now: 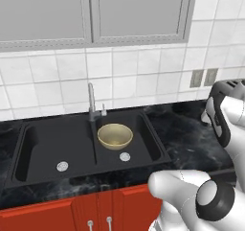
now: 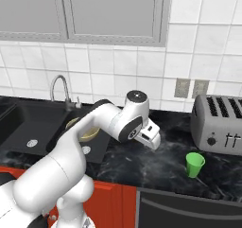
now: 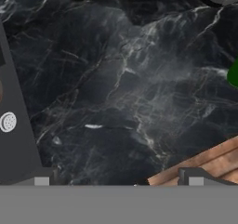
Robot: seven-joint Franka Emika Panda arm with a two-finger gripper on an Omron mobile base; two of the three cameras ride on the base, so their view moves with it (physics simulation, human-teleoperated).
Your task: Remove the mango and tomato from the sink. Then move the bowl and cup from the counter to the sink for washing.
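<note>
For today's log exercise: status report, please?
End effector open, empty, above counter. Bowl in sink. Cup on counter beside toaster; path clear.

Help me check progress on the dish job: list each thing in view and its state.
sink: left basin holds no dishes.
bowl: upright, in the sink's right basin.
cup: upright on the counter, in front of the toaster, not yet moved.
gripper: open, holding nothing, above the counter between sink and cup.
faucet: no water visible.
upper cabinets: doors closed.
</note>
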